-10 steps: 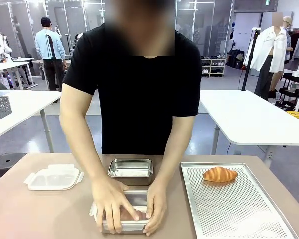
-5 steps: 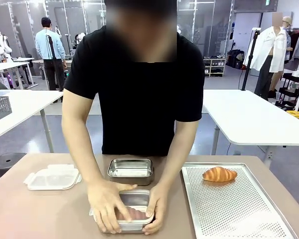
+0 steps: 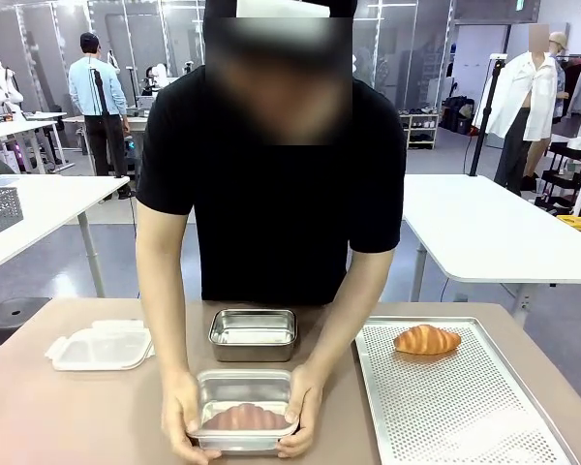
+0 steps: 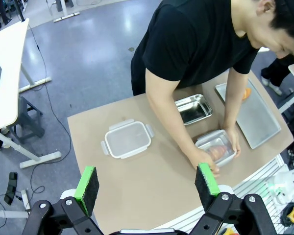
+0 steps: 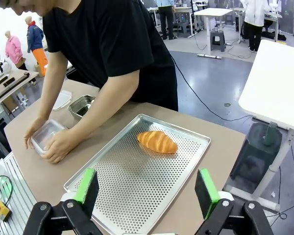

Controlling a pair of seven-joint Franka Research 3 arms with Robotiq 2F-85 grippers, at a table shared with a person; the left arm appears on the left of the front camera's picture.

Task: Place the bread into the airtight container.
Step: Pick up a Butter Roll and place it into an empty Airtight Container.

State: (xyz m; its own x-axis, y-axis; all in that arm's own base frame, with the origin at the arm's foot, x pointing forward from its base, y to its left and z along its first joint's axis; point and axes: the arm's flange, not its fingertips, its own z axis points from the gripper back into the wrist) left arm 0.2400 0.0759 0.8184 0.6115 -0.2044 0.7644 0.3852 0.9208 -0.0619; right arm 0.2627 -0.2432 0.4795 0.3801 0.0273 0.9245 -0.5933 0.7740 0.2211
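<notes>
Green-padded right gripper (image 5: pixel 147 188): jaws spread wide, nothing between them, hanging above the near end of the tray (image 5: pixel 122 186).

Bread (image 5: pixel 157 141): one golden croissant on the tray's far part, ahead of this gripper. Its long axis runs across the table in the front view and slants against the line of the pads in the wrist view. Judgement: the right arm is the nearer one, and a wrist turn seems needed so the pads close across the short width.

Left gripper (image 4: pixel 147 178): jaws likewise apart and empty, high over the table's near edge, well apart from the tray.

Person's right hand (image 3: pixel 181 418) and person's left hand (image 3: pixel 305 412): clasped on the two ends of the near box (image 3: pixel 244 376). It is steel and already holds a second loaf (image 3: pixel 244 418); whether a clear lid covers it I cannot tell.

Empty box (image 3: pixel 254 332): steel, just beyond the near one, beside the tray but not touching. Judgement: the likely home for the croissant.

Lid (image 3: pixel 102 346): clear plastic, flat, off toward the robot's left.

Table (image 3: pixel 77 417): brown, matte.

Room: white tables, grey floor, a figure standing far back.
</notes>
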